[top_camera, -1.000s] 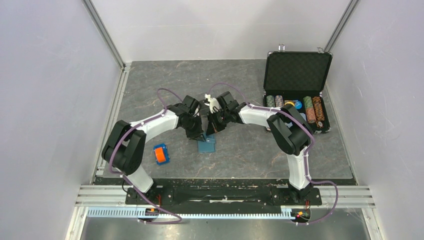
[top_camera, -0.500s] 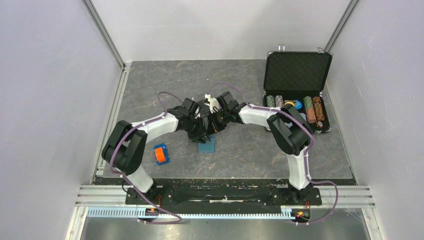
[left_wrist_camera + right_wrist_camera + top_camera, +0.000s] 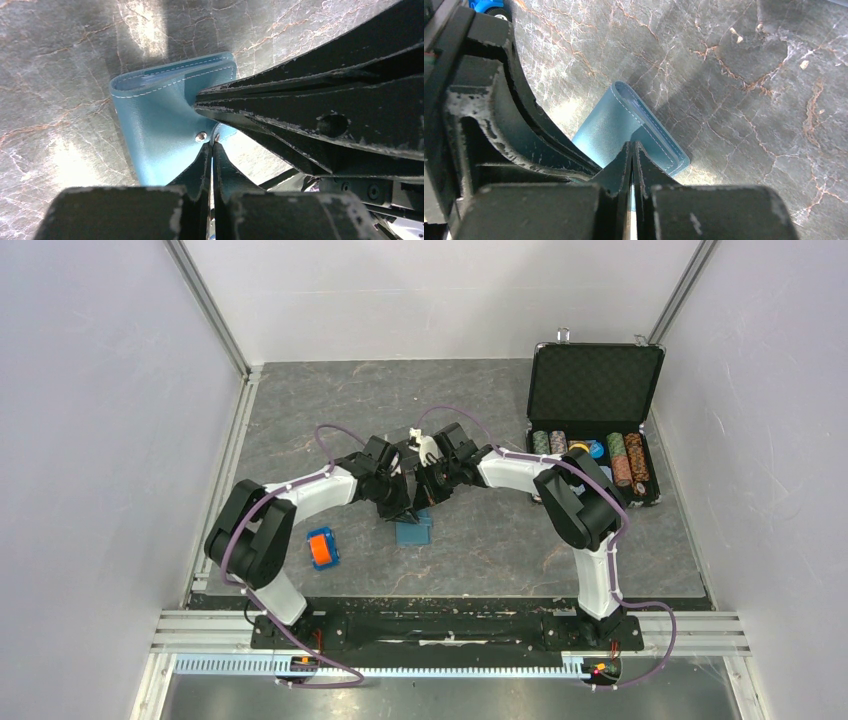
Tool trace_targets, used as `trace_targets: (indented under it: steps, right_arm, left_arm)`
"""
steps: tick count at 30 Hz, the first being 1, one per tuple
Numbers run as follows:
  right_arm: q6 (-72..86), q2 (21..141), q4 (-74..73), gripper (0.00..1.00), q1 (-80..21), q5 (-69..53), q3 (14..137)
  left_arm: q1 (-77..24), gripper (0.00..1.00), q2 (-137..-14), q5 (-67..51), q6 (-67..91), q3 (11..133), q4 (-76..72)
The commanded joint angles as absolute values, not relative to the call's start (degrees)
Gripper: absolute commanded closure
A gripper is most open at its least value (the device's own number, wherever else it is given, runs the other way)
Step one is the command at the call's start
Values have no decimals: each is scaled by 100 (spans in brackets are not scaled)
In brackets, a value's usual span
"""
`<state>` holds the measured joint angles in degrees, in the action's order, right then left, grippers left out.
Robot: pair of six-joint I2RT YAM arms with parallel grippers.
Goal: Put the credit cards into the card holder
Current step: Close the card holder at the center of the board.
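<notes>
The small teal-blue stitched folding card holder (image 3: 413,532) lay near the middle of the grey marbled table (image 3: 520,540), under both arms; the left gripper (image 3: 211,149) had its black jaws pressed together, tips against the holder's outer face beside a small metal snap stud (image 3: 201,136); the right gripper (image 3: 632,149) was likewise closed tight, tips low over the holder's stitched edge; whether either pinched a flap could not be told; a chunky orange-and-blue toy car sat well apart to the left; an open black case (image 3: 595,385) holding chips stood at the far right.
</notes>
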<state>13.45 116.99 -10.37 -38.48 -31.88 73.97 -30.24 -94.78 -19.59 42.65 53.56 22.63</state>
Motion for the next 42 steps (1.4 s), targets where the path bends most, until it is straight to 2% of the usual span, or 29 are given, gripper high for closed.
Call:
trace_targets:
  steps: [1, 42]
  right_arm:
    - [1097, 11909, -1680, 100, -3822, -2809, 7233]
    - [1026, 11690, -1645, 100, -3811, -3024, 7164]
  left_arm:
    - [-2997, 98, -9481, -1849, 4299, 5377, 2312]
    - [-2850, 98, -9938, -917, 4183, 5170, 2762]
